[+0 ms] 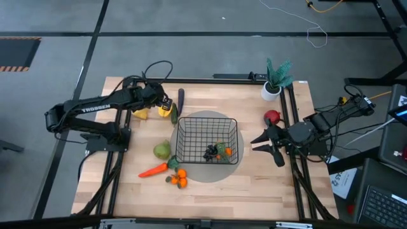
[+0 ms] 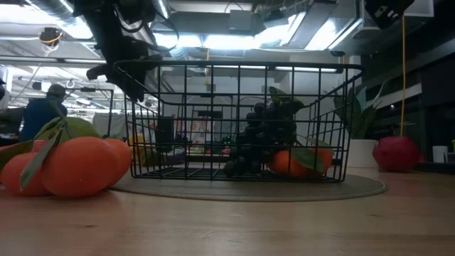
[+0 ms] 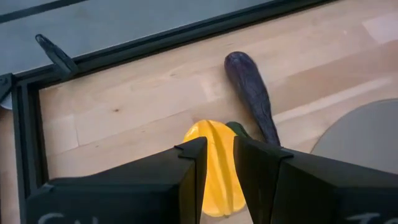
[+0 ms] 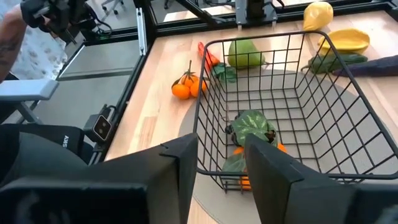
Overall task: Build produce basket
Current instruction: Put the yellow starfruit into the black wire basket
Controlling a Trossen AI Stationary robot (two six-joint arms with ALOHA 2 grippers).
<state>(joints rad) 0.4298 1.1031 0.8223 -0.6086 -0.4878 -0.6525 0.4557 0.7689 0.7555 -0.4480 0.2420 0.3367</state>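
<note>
The black wire basket stands on a grey round mat and holds dark grapes and a leafy orange. My left gripper hovers over a ridged yellow piece lying on the table by the basket's far left corner. Its fingers stand a narrow gap apart and clear of the piece. The dark eggplant lies beside it. My right gripper waits open at the basket's right side.
A second yellow piece lies left of my left gripper. A green pear, a carrot and small oranges lie left of and in front of the basket. The red apple and the potted plant are at the right.
</note>
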